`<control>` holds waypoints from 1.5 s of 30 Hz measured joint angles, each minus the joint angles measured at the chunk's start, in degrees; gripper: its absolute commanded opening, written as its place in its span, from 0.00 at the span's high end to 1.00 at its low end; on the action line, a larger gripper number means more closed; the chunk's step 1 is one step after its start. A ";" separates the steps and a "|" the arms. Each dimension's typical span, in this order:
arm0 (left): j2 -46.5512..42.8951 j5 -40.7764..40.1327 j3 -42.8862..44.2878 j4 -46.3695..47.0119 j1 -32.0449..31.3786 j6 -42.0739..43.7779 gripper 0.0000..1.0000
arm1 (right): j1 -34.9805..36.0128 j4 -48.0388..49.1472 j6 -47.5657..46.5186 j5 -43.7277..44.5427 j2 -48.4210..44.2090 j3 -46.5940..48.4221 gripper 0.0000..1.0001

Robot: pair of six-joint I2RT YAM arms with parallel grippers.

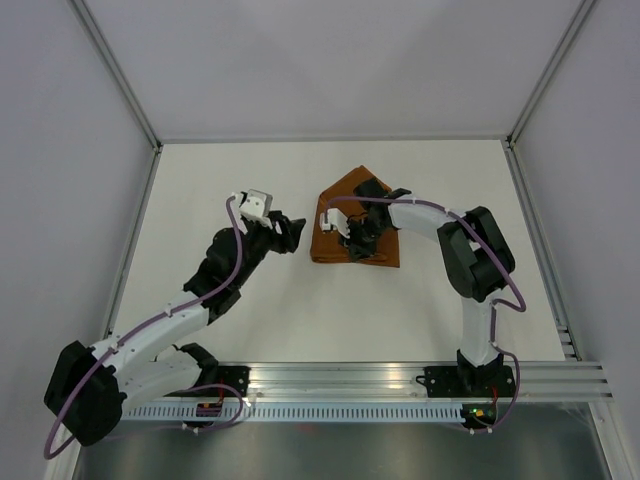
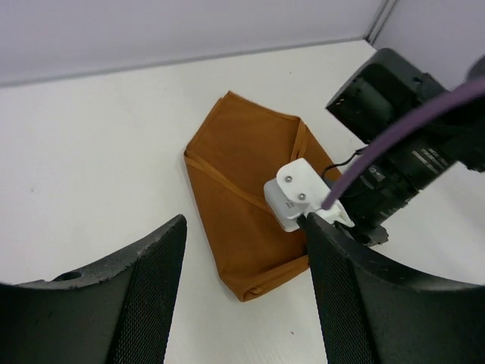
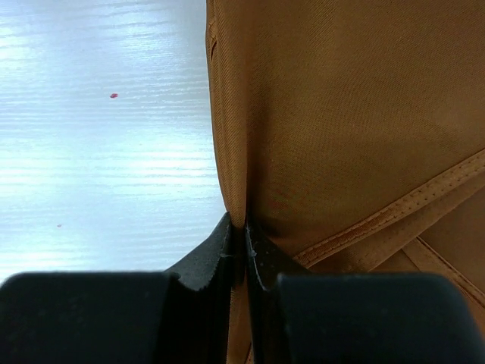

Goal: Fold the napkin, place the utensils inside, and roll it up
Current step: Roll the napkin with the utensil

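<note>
Rust-orange fabric napkin (image 1: 352, 222) lies folded; right claw (image 3: 241, 241) pinches its edge, left claw (image 1: 292, 232) hangs open beside it; no utensil shows, rolling apparently unfinished.

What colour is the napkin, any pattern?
The napkin is plain rust-orange, no pattern; the left wrist view shows it best.

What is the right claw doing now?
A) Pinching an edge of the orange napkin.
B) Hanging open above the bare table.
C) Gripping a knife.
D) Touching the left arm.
A: in the right wrist view, the right claw is shut on a folded edge of the napkin.
</note>
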 measured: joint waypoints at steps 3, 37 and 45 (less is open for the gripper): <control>-2.78 -1.36 -2.32 3.89 -2.47 4.04 0.30 | -1.18 -4.48 -0.46 -2.89 2.32 3.28 0.85; 30.99 5.57 -3.98 25.51 -21.05 45.57 0.23 | -5.38 -33.94 -3.26 -15.72 18.43 22.01 0.88; 37.22 7.21 -1.16 23.04 -22.32 48.89 0.19 | -5.64 -36.50 -3.28 -16.55 19.91 23.23 0.88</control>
